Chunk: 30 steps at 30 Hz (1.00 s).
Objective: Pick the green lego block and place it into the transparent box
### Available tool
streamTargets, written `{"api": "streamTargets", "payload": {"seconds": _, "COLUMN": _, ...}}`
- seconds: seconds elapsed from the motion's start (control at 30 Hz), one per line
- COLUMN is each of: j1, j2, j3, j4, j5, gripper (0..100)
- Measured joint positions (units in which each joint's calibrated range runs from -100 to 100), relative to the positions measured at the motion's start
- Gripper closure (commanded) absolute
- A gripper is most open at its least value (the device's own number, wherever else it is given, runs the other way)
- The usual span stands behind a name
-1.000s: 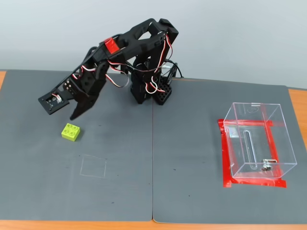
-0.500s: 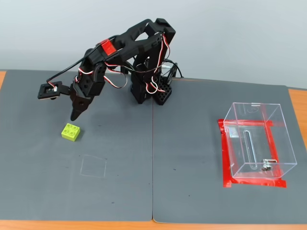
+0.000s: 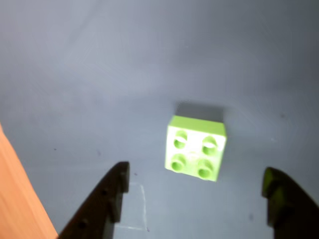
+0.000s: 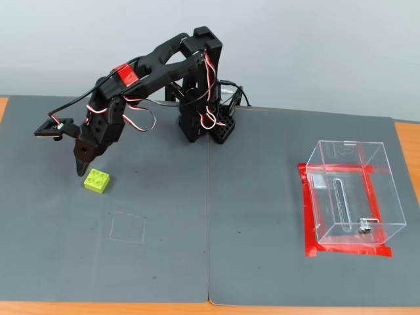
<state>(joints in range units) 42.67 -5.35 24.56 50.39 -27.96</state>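
The green lego block point(image 3: 195, 148) is a small lime brick with four studs, lying on the grey mat. In the wrist view it sits between and just ahead of my two dark fingertips point(image 3: 117, 180). My gripper point(image 3: 195, 178) is open wide, nothing held. From the fixed view, the gripper point(image 4: 60, 152) hovers just above and left of the block point(image 4: 96, 181), one fingertip pointing down close to it. The transparent box point(image 4: 351, 190) stands far to the right, with nothing inside that I can see.
Red tape point(image 4: 308, 216) frames the box's footprint. A faint square outline point(image 4: 128, 228) is drawn on the mat below the block. The arm's base point(image 4: 203, 121) stands at the back centre. Orange table edge point(image 3: 20, 199) shows at the wrist view's lower left.
The arm has lowered a little and turned its wrist, keeping the open gripper near the block. The block and box have not moved.
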Motion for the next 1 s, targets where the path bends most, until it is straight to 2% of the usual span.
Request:
{"api": "streamTargets", "payload": {"seconds": 0.4, "j1": -3.5, "j2": 7.6, "j3": -4.8, "j4": -0.3, "j5": -1.5, "gripper": 69}}
{"api": "streamTargets", "payload": {"seconds": 1.0, "j1": -3.6, "j2": 13.3, "j3": -4.8, "j4": -0.3, "j5": -1.3, "gripper": 69}}
